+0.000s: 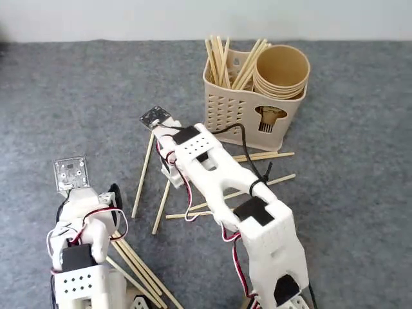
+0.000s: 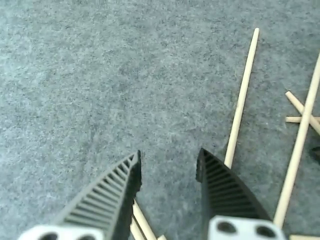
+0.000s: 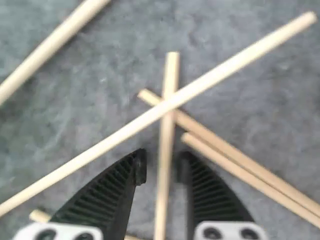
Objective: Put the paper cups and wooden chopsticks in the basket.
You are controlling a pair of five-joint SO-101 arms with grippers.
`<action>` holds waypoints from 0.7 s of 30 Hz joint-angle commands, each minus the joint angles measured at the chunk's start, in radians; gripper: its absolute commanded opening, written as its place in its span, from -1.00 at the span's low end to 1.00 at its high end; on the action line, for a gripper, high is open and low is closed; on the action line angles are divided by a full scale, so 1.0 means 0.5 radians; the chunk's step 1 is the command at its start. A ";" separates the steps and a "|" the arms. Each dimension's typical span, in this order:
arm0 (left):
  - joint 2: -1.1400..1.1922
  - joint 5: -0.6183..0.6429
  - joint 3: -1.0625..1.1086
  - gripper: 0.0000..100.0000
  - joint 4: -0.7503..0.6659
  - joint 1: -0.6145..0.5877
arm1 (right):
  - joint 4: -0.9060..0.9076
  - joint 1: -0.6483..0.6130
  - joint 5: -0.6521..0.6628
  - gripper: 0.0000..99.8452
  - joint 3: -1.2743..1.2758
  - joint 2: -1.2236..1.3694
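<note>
**Several chopsticks (image 1: 143, 175) lie loose**

Paper cups (image 1: 281, 69) and a chopstick bundle (image 1: 219, 58) stand in the basket (image 1: 232, 109) (cup print unreadably small). The right gripper (image 3: 160, 162) has its jaws slightly apart, straddling one loose chopstick (image 3: 171, 72); the left gripper (image 2: 169, 162) gapes over carpet (image 2: 100, 75).

Camera layout — three views

High view: fixed, raised behind both arms (image 1: 257, 225), facing down and forward over the grey mat (image 1: 64, 96) to the basket (image 1: 228, 109) at the far side. Left wrist view: close above the mat, looking past the left gripper (image 2: 169, 152). Right wrist view: nearer still, past the right gripper (image 3: 162, 152). All three share the scattered chopsticks (image 1: 143, 174) mid-mat.
</note>
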 commanded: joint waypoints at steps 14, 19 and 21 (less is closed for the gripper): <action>-0.028 -0.015 -0.011 -0.65 -0.049 -0.018 | 0.796 0.158 0.015 -0.99 -0.144 -0.677; -0.028 -0.015 -0.011 -0.65 -0.049 -0.018 | 0.953 0.222 0.025 -0.99 -0.144 -1.005; -0.028 -0.015 -0.008 -0.65 -0.049 -0.018 | 0.956 0.262 0.028 -0.99 -0.144 -1.115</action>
